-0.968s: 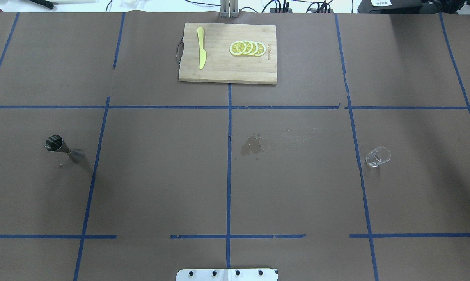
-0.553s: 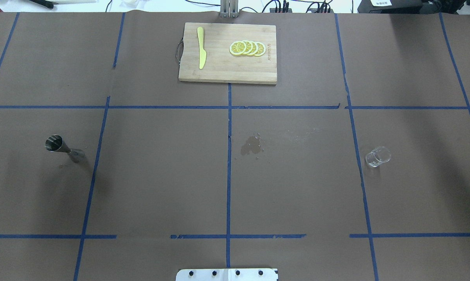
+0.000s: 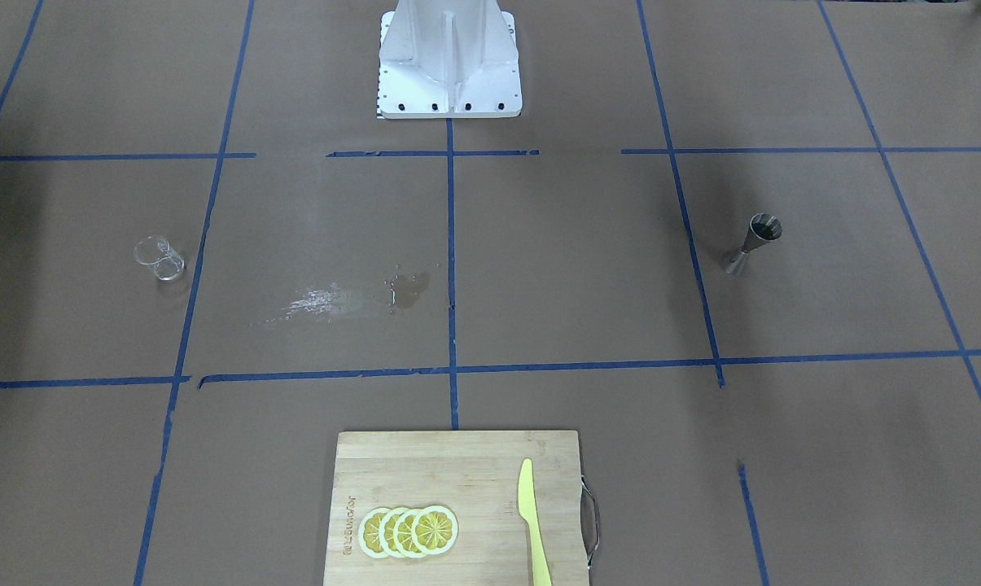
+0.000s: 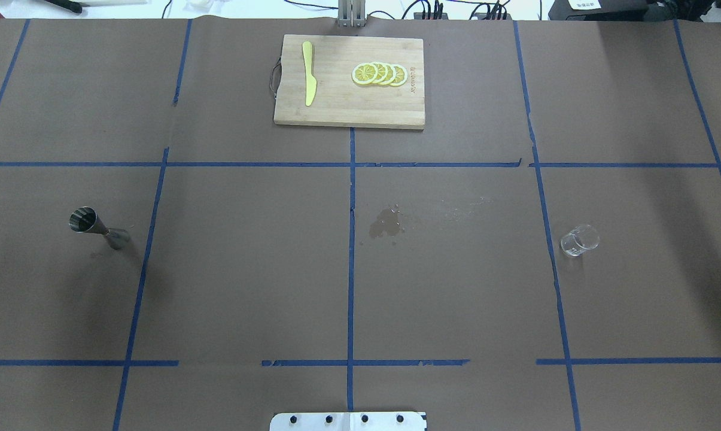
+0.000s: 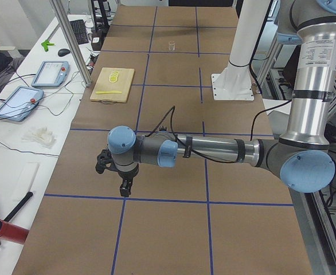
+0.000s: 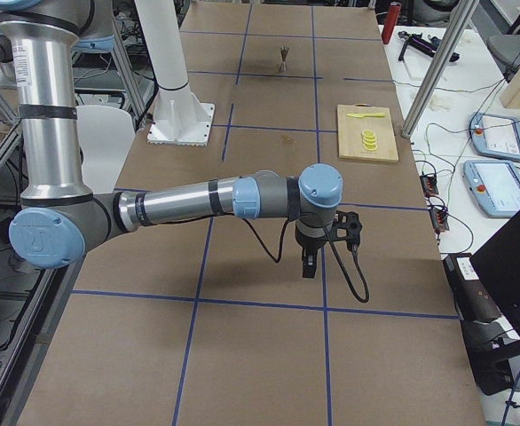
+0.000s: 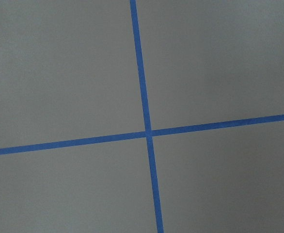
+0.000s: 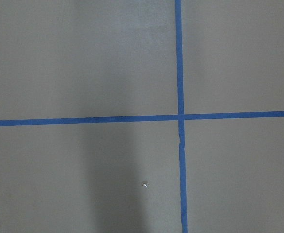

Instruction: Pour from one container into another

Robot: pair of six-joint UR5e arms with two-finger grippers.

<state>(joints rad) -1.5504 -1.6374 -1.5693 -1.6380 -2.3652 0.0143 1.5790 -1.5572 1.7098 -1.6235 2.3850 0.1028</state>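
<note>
Nothing shifted since before: we log one jigger (image 4: 97, 226) left, one glass cup (image 4: 580, 240) right, wet patch (image 4: 386, 222) between. One board (image 4: 336, 108), one knife (image 4: 308, 75), four lemon slices (image 4: 379, 73) beyond; left gripper (image 5: 124, 188), right gripper (image 6: 309, 266): we cannot tell how open

Seen from overhead: the jigger (image 4: 97, 227) stands at the left of the table (image 4: 246, 281) and the cup (image 4: 579, 240) at the right, well apart, with a spill (image 4: 386, 222) between them. Behind the spill, a cutting board (image 4: 342, 108) carries a knife (image 4: 309, 73) left of lemon slices (image 4: 379, 74).
</note>
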